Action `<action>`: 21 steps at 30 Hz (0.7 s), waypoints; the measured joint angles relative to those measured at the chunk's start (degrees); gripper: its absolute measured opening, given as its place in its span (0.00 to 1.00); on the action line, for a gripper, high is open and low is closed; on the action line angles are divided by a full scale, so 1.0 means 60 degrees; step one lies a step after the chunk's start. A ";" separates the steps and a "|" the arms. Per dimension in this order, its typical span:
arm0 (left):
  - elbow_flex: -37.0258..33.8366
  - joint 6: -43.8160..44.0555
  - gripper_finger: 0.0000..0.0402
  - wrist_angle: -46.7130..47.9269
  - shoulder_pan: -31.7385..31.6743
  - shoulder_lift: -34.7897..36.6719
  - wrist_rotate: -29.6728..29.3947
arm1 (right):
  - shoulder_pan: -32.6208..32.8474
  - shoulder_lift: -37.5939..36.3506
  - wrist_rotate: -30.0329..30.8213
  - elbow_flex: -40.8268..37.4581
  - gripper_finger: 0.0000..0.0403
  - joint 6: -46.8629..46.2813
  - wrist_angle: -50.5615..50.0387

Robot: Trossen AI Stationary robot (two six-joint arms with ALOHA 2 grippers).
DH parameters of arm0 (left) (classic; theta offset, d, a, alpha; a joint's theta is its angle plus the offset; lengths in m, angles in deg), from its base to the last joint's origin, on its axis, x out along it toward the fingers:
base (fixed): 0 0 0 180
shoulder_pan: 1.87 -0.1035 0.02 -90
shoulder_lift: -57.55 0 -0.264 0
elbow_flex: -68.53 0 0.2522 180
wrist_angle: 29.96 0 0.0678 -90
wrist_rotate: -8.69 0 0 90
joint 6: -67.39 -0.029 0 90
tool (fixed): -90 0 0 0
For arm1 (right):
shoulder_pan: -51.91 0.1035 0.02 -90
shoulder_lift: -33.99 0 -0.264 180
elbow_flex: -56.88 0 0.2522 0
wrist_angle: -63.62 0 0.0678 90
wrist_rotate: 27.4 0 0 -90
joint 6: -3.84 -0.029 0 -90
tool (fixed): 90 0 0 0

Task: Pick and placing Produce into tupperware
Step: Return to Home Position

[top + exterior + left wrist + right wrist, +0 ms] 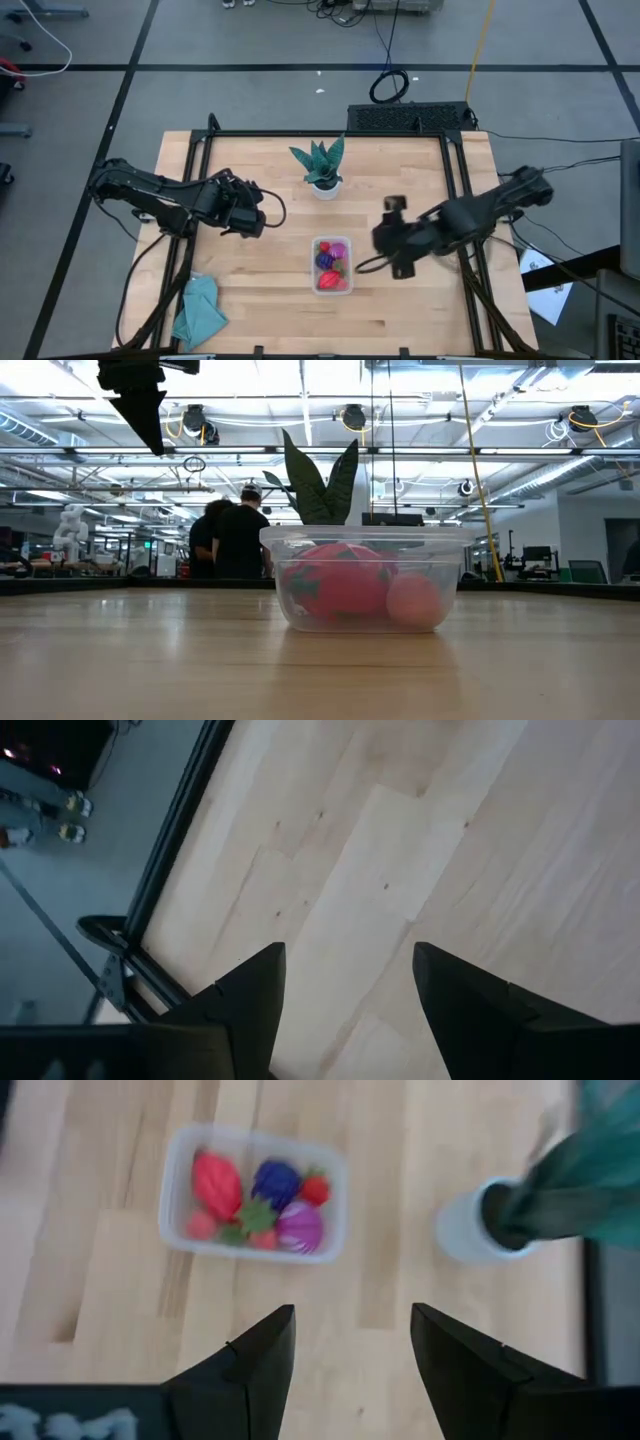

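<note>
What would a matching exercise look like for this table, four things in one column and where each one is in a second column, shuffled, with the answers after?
Things:
1. clear container
2. teal cloth
3. left pincer
4. right pincer

Places:
A. crumpled at a corner of the table, on the left arm's side
B. open and empty, to the right of the container
C. mid-table, holding the toy fruits
D. open and empty, over bare wood on the table's left half

Pairs: 1-C, 2-A, 3-D, 4-B.
</note>
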 joint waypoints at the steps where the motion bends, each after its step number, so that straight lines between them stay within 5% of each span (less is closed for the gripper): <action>1: 0.0000 -0.0171 0.56 0.0026 0.0000 0.0006 -0.0008 | 0.0045 -0.0259 0.0178 0.0000 0.48 0.0004 0.0014; 12: 0.0066 -0.0863 0.56 -0.0107 0.0018 0.1344 -0.1673 | 0.0432 -0.2517 0.1761 -0.1370 0.48 -0.0826 0.0548; 21: 0.0069 -0.1372 0.56 -0.1746 0.0644 0.3631 -0.0864 | 0.0432 -0.4205 0.1703 -0.4310 0.48 -0.0941 0.2425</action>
